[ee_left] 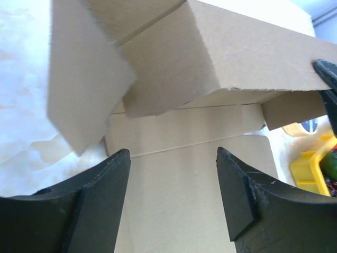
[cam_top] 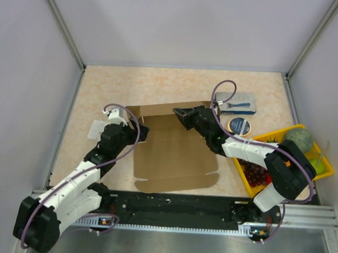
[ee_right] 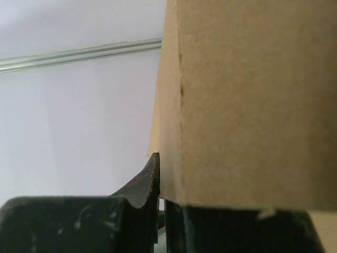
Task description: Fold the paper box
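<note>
Flanking paper box (cam_top: pixel 176 155): yellow bin (cam_top: pixel 273 133), tin (cam_top: pixel 239 126).

Robot lab cell, white panel walls (cam_top: pixel 181 24), aluminium frame post (cam_top: pixel 61 23), speckled tabletop (cam_top: pixel 165 86)

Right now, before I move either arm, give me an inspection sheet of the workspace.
Surface: beige speckled table, flat.
Job's things: paper box lies open, back panel raised, left flap standing loose.
Clutter: white packet; blue-and-white package; round tin; yellow bin holding a green ball and dark grapes.
Claws: left claw open over the box floor; right claw shut on the raised panel.
Cables: purple cables looped along both arms.
Surroundings: white walls, metal frame.
</note>
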Robot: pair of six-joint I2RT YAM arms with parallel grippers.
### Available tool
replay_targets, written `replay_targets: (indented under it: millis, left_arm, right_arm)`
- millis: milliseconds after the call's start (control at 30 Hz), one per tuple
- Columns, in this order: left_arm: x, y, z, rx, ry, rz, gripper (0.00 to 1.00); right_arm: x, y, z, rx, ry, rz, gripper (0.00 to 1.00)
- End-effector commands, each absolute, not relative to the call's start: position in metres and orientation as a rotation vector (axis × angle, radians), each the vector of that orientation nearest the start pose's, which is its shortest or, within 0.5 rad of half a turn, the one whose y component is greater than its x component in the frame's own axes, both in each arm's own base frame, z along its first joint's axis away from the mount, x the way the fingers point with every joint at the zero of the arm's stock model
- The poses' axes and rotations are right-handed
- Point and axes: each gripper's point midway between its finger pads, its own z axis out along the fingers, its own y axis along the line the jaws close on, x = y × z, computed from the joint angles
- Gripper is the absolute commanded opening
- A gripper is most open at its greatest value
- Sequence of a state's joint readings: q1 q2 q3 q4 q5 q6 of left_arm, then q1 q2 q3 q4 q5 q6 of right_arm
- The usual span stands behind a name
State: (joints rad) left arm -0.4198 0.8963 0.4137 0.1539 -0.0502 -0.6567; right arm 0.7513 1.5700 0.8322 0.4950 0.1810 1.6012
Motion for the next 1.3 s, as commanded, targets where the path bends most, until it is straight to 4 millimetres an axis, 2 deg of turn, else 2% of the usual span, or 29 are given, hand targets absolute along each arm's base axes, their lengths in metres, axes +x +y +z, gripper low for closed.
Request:
replay_targets:
  millis: [0,67,100,167,267,300,333,400,433,467,533,667,800,833,900,933,1033,1167,1267]
  left_arm:
    - [0.27,-0.12,0.126,-0.288,2.035,-0.509,0.68]
    - [0.271,-0.102,0.125,-0.339,2.009,-0.413,0.67]
    - [0.274,-0.098,0.132,-0.347,1.966,-0.401,0.69]
    - [0.279,-0.094,0.139,-0.298,1.937,-0.356,0.76]
    - [0.29,-0.092,0.149,-0.269,1.937,-0.299,0.8]
    - [0.294,-0.09,0.143,-0.266,1.961,-0.26,0.8]
    - [0.301,-0.092,0.151,-0.255,1.941,-0.262,0.8]
    - [0.308,-0.089,0.142,-0.243,1.978,-0.193,0.79]
    - [0.312,-0.087,0.148,-0.257,1.985,-0.17,0.78]
    - [0.315,-0.085,0.142,-0.256,2.017,-0.133,0.78]
    - [0.325,-0.086,0.151,-0.228,2.002,-0.107,0.77]
    - [0.338,-0.089,0.152,-0.193,2.006,-0.067,0.74]
    - [0.34,-0.086,0.15,-0.166,2.025,-0.029,0.45]
    - [0.338,-0.089,0.149,-0.158,2.035,-0.045,0.34]
    - [0.33,-0.088,0.147,-0.154,2.052,-0.054,0.24]
    - [0.328,-0.089,0.146,-0.147,2.055,-0.064,0.15]
    - [0.315,-0.091,0.149,-0.115,2.048,-0.114,0.01]
    - [0.298,-0.121,0.162,-0.026,2.035,-0.34,0.0]
    - [0.293,-0.136,0.174,-0.024,2.011,-0.465,0.0]
  right_arm:
    - [0.345,0.337,0.185,0.992,1.894,1.385,0.0]
    - [0.346,0.337,0.184,0.989,1.897,1.384,0.0]
    - [0.346,0.338,0.185,0.985,1.896,1.386,0.0]
    - [0.345,0.339,0.185,0.983,1.897,1.395,0.0]
    - [0.346,0.339,0.183,0.983,1.901,1.388,0.0]
    - [0.346,0.339,0.184,0.983,1.899,1.39,0.0]
    - [0.346,0.339,0.186,0.982,1.895,1.394,0.0]
    - [0.346,0.34,0.185,0.981,1.901,1.392,0.0]
    - [0.346,0.34,0.186,0.98,1.899,1.395,0.0]
    - [0.346,0.34,0.187,0.978,1.898,1.395,0.0]
    - [0.347,0.341,0.187,0.972,1.9,1.391,0.0]
    - [0.347,0.341,0.187,0.974,1.903,1.391,0.0]
    - [0.347,0.341,0.186,0.975,1.903,1.389,0.0]
    - [0.347,0.342,0.186,0.98,1.905,1.393,0.0]
    - [0.348,0.341,0.186,0.982,1.905,1.386,0.0]
    - [0.347,0.341,0.186,0.982,1.905,1.386,0.0]
    - [0.347,0.342,0.185,0.982,1.91,1.383,0.0]
    - [0.349,0.341,0.186,0.984,1.905,1.381,0.0]
    - [0.348,0.342,0.187,0.98,1.905,1.385,0.0]
